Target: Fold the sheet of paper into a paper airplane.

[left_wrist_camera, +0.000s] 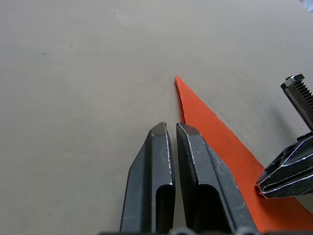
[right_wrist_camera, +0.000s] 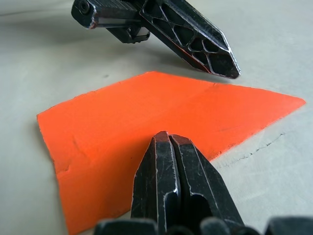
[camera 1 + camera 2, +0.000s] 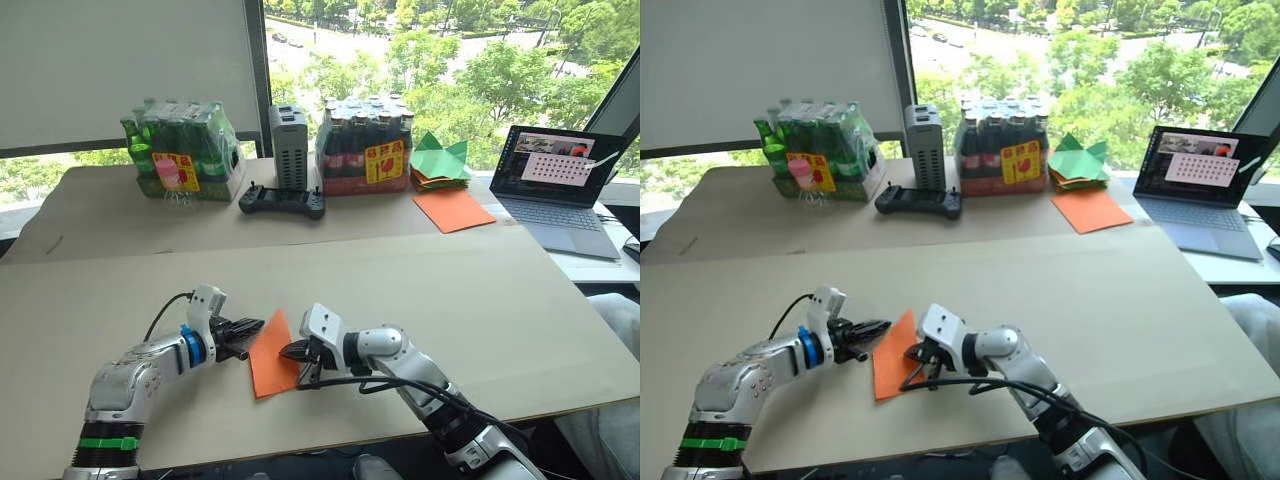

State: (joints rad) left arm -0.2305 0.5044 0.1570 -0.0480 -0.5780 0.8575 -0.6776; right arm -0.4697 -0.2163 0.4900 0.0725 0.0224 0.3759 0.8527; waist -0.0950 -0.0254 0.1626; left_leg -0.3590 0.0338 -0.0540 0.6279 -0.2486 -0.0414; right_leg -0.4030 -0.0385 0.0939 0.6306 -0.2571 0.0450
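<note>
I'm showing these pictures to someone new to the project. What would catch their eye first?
Probably the bright orange sheet of paper, partly folded to a point, lying near the front edge of the table. The left end effector and right end effector flank it, both shut. At the back, two packs of bottles stand before the window, with a laptop at the far right.

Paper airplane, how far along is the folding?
Early stage. The orange paper lies flat on the table, already folded to a pointed shape. The shut right claw presses on it; the shut left claw sits at its left edge. No wings or narrow body yet, so most folds remain.
</note>
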